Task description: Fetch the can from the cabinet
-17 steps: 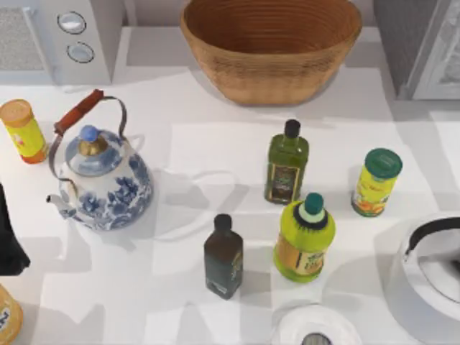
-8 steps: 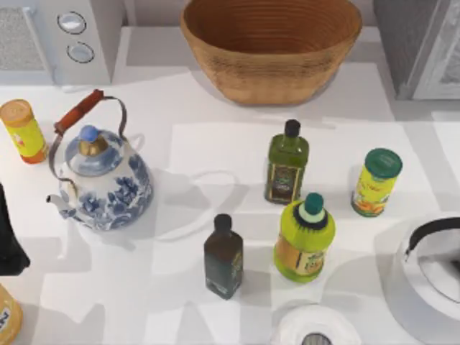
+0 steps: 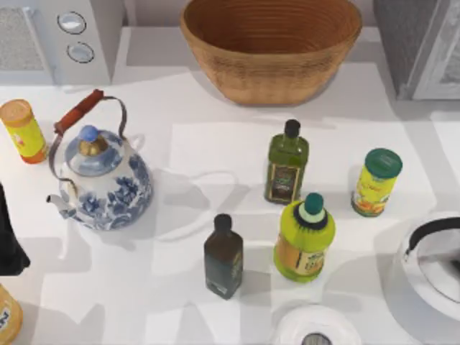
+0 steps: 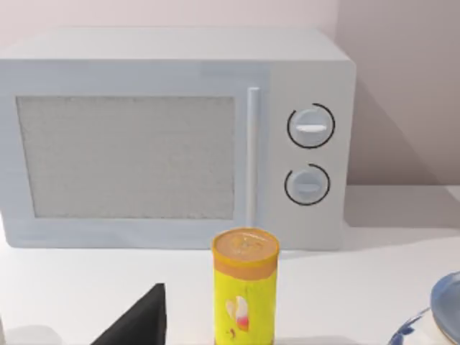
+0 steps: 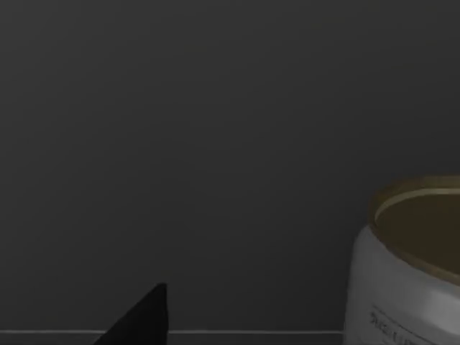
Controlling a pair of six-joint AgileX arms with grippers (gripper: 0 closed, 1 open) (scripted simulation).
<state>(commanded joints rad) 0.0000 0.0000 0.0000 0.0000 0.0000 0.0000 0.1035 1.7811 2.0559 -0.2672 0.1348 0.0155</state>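
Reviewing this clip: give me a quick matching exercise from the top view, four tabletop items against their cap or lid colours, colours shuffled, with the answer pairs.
Items:
1. teapot
2. round yellow-green bottle
3. olive oil bottle
4. yellow canister near the microwave

Colours:
A. black cap
B. orange lid
C. blue knob on a gold base
D. teal cap over a black collar

Pairs: 1-C, 2-D, 3-A, 4-B
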